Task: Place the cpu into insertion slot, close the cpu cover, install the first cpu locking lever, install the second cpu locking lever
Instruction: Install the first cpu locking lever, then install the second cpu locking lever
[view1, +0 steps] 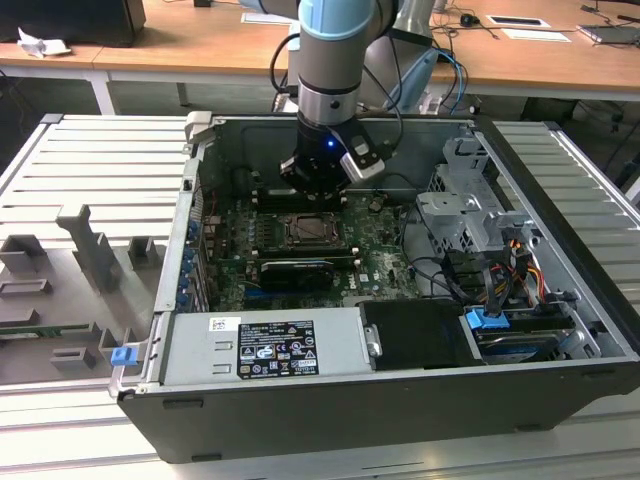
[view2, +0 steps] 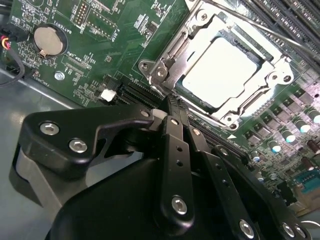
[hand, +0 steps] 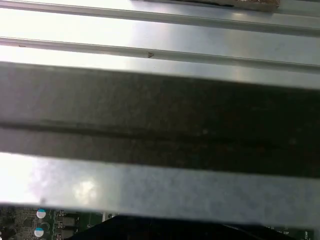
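The gripper (view2: 172, 107) is hovering with fingers (view2: 176, 150) pressed together, empty, at the rim of the insertion slot (view2: 165, 67). The cpu (view2: 220, 72) is sitting under the cpu cover (view2: 272, 75), mid-motherboard (view1: 385, 255).

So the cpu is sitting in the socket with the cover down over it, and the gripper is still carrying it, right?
Not quite: the gripper carries nothing. In the second wrist view its fingers are pressed together beside the socket, while the cpu sits in the insertion slot under the cpu cover.
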